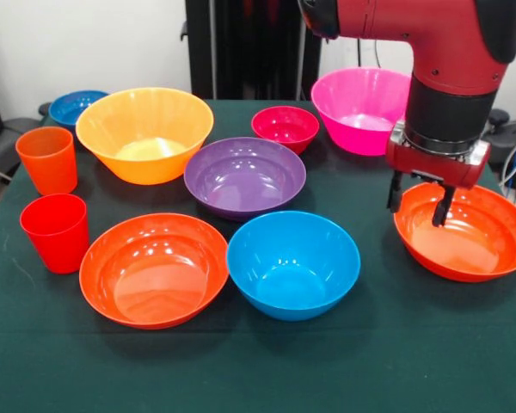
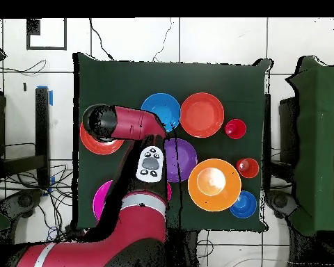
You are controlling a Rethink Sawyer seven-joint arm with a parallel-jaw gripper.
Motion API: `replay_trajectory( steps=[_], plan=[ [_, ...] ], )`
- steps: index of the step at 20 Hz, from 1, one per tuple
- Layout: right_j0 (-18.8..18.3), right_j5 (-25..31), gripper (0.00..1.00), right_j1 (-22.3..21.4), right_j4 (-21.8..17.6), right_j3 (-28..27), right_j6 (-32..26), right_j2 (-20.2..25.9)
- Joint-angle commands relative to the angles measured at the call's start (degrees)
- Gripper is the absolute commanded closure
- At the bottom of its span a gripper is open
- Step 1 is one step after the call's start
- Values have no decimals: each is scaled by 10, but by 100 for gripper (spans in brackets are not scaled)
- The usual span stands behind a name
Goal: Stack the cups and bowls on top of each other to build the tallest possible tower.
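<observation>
The arm hid most of the pink bowl (image 2: 99, 199) from overhead. The gripper (image 1: 420, 197), fingers apart, straddled the left rim of the red-orange bowl (image 1: 464, 234), right of the blue bowl (image 1: 293, 263).

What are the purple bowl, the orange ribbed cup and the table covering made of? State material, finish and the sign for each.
Round purple bowl: likely hard plastic, glossy; bright light spots gleam inside it.
Ribbed orange cup: likely plastic, duller and slightly see-through; faint vertical ribs, no sharp glints.
Dark green table covering: apparently cloth, matte; it shows no reflections, only soft shadows under the bowls.
</observation>
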Motion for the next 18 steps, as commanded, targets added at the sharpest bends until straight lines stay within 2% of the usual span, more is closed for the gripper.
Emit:
replay_trajectory(
  steps=[1, 9, 18],
  plan=[
    [-5, -78, 0, 34, 12, 48, 97, 50],
    [-28, -96, 0, 54, -3, 44, 65, 56],
    [-29, -136, 0, 96, 1, 24, 72, 63]
  ],
)
